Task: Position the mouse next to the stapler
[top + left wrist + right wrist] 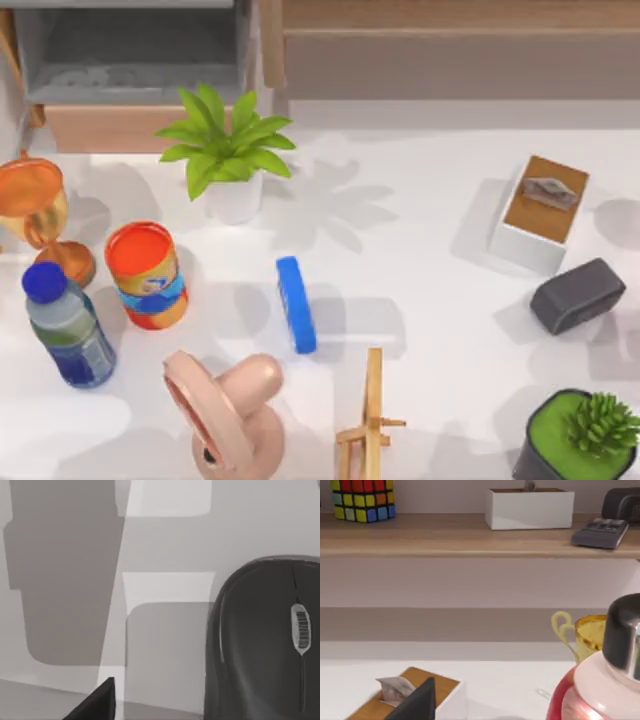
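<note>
Grey mouse [578, 295] sits at my table's right, well apart from the blue stapler [296, 304] mid-table; my left wrist view cuts it off; grippers' fingers I cannot tell

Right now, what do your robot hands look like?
My left end effector shows up as a plain, matte black piece, flat with a sharp corner. My right end effector looks just the same. I can't see any cables, stickers or markings on either one.
</note>
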Tool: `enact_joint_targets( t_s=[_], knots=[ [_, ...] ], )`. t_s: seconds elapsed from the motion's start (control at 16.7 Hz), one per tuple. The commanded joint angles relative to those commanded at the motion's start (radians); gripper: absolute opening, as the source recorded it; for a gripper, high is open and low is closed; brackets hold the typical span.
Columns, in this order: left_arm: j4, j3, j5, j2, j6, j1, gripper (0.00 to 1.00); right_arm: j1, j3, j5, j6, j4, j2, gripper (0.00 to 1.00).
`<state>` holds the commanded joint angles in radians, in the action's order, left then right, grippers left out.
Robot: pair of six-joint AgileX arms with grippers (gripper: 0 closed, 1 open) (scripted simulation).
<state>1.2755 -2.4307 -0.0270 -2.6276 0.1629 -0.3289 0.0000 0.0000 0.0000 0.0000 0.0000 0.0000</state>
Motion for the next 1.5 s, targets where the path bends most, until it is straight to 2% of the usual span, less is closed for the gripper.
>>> enact_joint_targets(
  t_s=[0.24,1.02,1.5],
  knots=[
    [-0.011,0.007,0.0,-0.003,-0.003,0.005,1.0,0.0,0.0,0.0,0.0,0.0,0.0,1.0],
    [-0.011,0.007,0.0,-0.003,-0.003,0.005,0.02,0.0,0.0,0.0,0.0,0.0,0.0,1.0],
    [-0.011,0.007,0.0,-0.003,-0.003,0.005,0.0,0.0,0.0,0.0,0.0,0.0,0.0,1.0]
  ],
)
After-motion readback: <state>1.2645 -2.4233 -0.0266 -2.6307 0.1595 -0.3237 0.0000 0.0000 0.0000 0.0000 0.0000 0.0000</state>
